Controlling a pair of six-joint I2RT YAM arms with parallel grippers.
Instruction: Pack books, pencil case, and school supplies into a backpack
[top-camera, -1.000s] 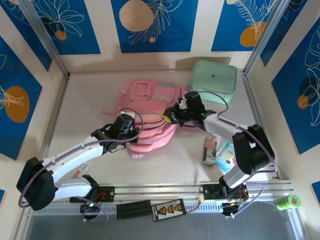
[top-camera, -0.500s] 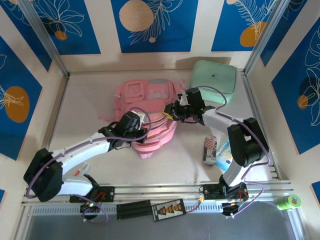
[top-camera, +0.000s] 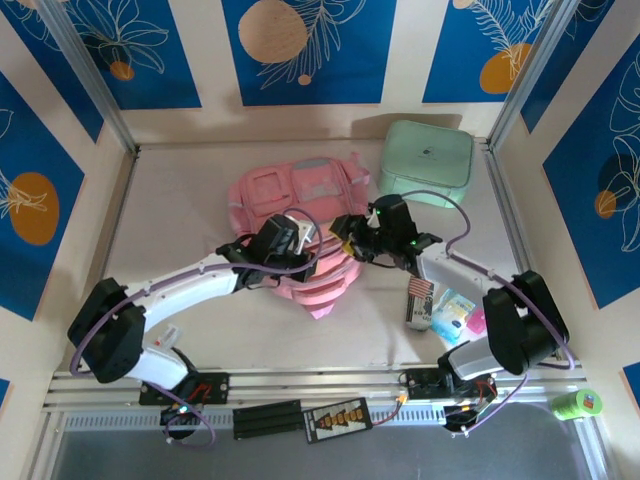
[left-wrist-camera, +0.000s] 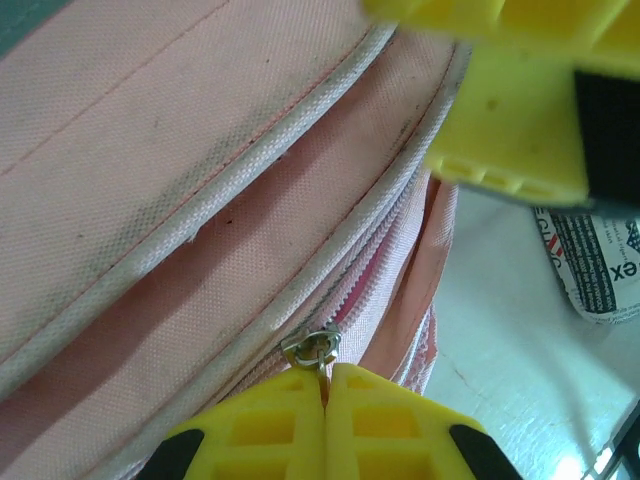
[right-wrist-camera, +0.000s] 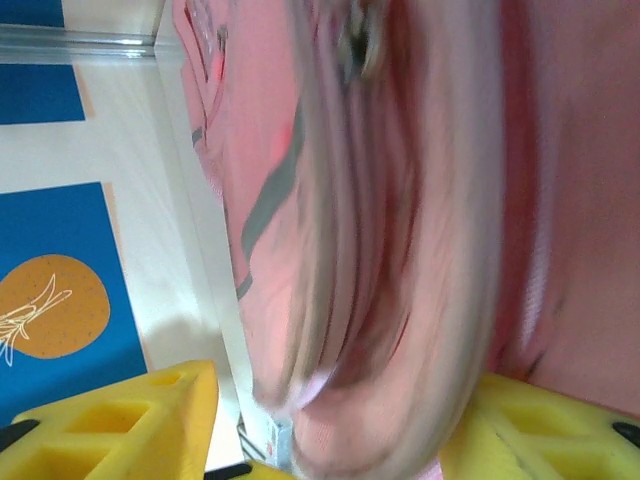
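The backpack (top-camera: 272, 190) zip pull (left-wrist-camera: 312, 349) is clamped in the left gripper (left-wrist-camera: 325, 388); the right gripper (right-wrist-camera: 340, 405) is spread around fabric; a packet (left-wrist-camera: 596, 266) is lettered "ex".

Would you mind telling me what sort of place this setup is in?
Probably a lab test cell, not a classroom: two robot arms bolted to an aluminium rail, printed blue wall panels, and a staged pink backpack.

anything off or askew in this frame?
Yes: the backpack lies crumpled, its near edge bunched into folds between the two arms. The left gripper is shut on the zipper pull; the right gripper stands open astride a fold of fabric. Nothing looks spilled or torn.
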